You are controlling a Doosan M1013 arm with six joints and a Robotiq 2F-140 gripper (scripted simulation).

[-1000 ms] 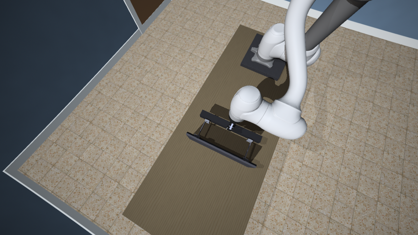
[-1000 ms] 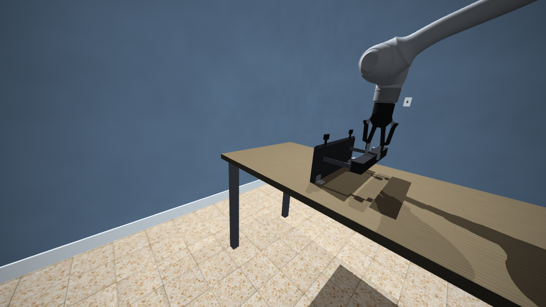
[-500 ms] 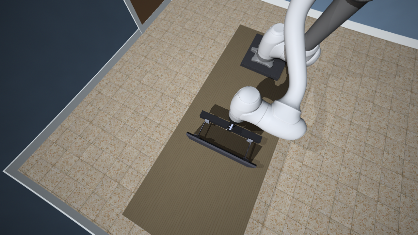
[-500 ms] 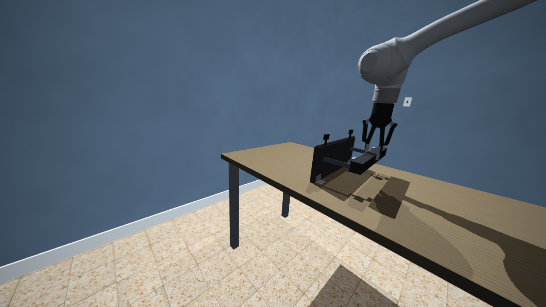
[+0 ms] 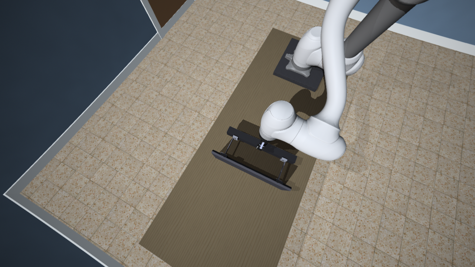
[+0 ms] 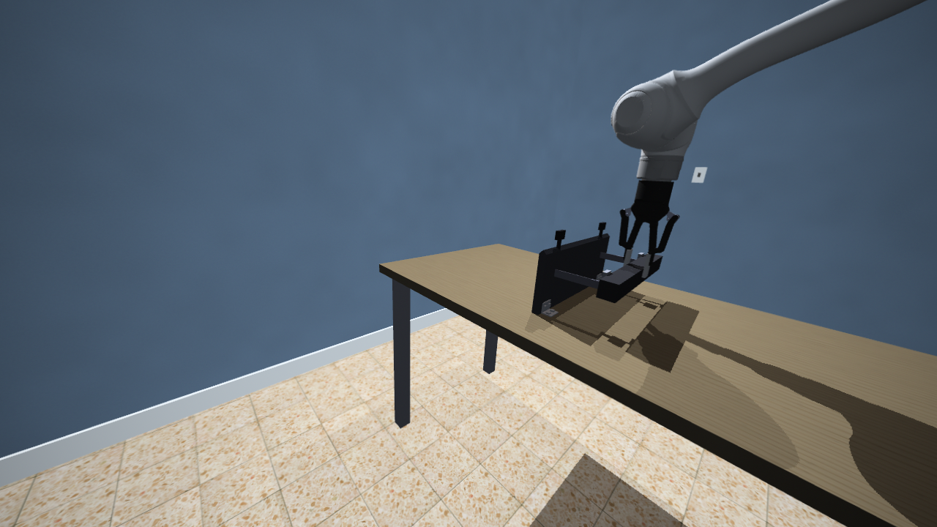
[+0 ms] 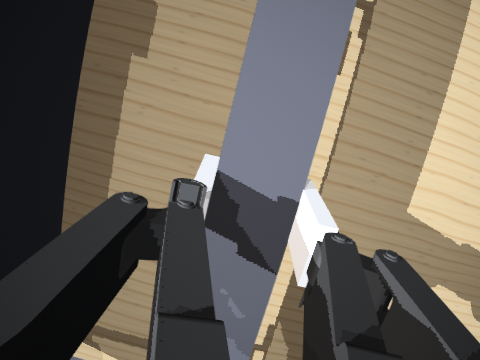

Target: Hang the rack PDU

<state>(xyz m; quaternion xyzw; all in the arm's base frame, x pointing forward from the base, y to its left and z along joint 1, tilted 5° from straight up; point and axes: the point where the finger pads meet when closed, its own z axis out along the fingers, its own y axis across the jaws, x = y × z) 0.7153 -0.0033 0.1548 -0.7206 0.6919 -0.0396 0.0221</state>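
Observation:
The rack PDU (image 5: 258, 143) is a long dark bar held level above the wooden table. My gripper (image 5: 262, 145) is shut on its middle from above. In the side view the gripper (image 6: 640, 257) grips the PDU (image 6: 622, 278) clear of the table top. In the wrist view the PDU (image 7: 287, 107) runs as a grey strip between my fingertips. Two small grey keyhole plates (image 5: 235, 137) (image 5: 283, 159) sit on rods from an upright dark back panel (image 5: 250, 172). The PDU lies right against both plates. The buttons on its back are hidden.
The back panel (image 6: 568, 271) stands near the table's front edge, its rods (image 6: 576, 277) reaching toward the PDU. The arm's base (image 5: 298, 68) sits at the far end of the table. The table's edge drops to a tiled floor.

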